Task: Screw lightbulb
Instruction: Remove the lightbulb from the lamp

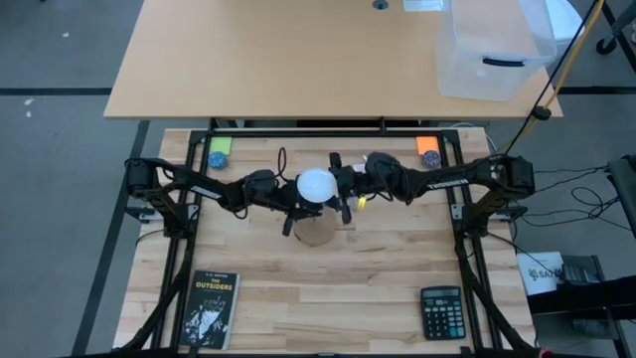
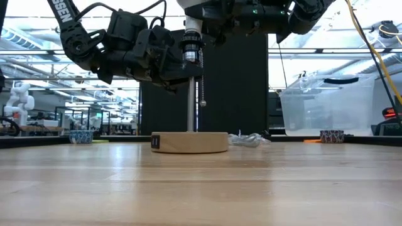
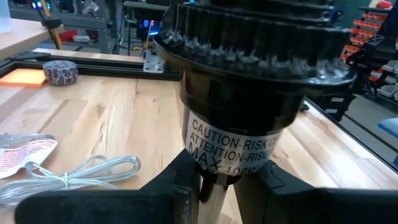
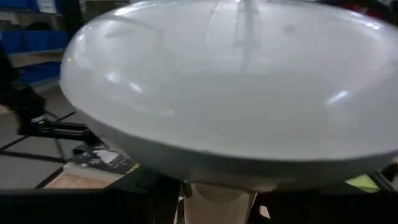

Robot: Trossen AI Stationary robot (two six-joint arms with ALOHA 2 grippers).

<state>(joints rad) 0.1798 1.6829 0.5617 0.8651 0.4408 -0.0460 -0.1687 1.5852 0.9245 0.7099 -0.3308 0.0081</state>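
High view: lightbulb (image 1: 317, 185), white globe, at the middle of the tabletop (image 1: 378, 278), directly above the round wooden lamp base (image 1: 316, 233). Left gripper (image 1: 288, 202) reaches in from the left and sits just beside and below the globe; right gripper (image 1: 338, 189) reaches in from the right, its fingers at the bulb's neck. Book (image 1: 209, 309) at the near left corner, calculator (image 1: 441, 311) at the near right corner. Green pad (image 1: 220, 145) and orange pad (image 1: 427, 145) along the far edge. Clear plastic bin (image 1: 492, 50) on the separate far table.

Low view: wooden base stands flat, with a thin metal post (image 2: 191, 103) rising to a black socket (image 2: 191, 47). Left gripper's fingers pinch the post just below the socket. Bulb's pale neck (image 2: 192, 25) sits at the socket's top, under the right gripper. A pull chain (image 2: 202, 85) hangs beside the post.

Left wrist view: black socket with caution label (image 3: 233, 149) fills the frame, the post below it held between the two dark fingers (image 3: 180, 186). A coiled cable (image 3: 74, 177) lies on the tabletop beyond.

Right wrist view: frosted globe (image 4: 236, 81) fills the frame, its narrowing base (image 4: 217, 196) between this arm's own fingers, which are opening around it.
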